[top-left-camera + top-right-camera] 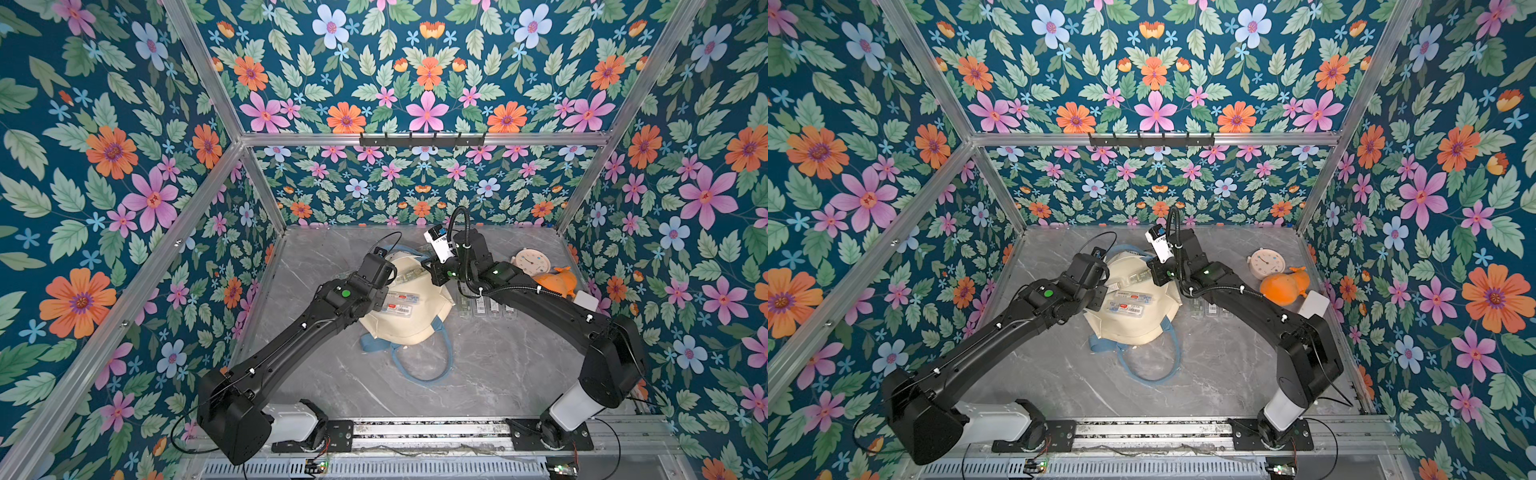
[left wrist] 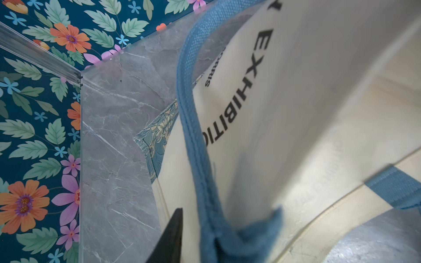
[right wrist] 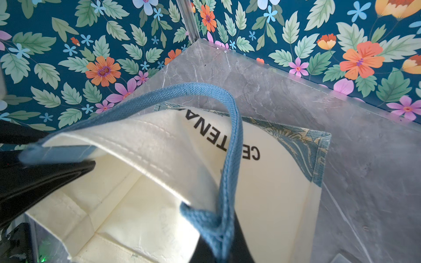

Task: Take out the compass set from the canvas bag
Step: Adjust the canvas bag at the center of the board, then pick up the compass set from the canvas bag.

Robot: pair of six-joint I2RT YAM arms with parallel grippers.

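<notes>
Holding the canvas bag (image 1: 409, 324) open on the table (image 1: 498, 374), the right tool (image 3: 218, 239) is pinched shut on its blue strap (image 3: 230, 136). Whether the left tool (image 2: 196, 236) grips anything I cannot tell. Clear compass set cases (image 1: 401, 307) lie crosswise on the cloth, nearest the left arm (image 1: 291, 332).

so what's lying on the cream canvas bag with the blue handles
On the cream canvas bag, both top views show at least three clear plastic cases, two red-labelled. The black left arm covers their ends; whether they lie on it or in its open mouth cannot be told.
</notes>
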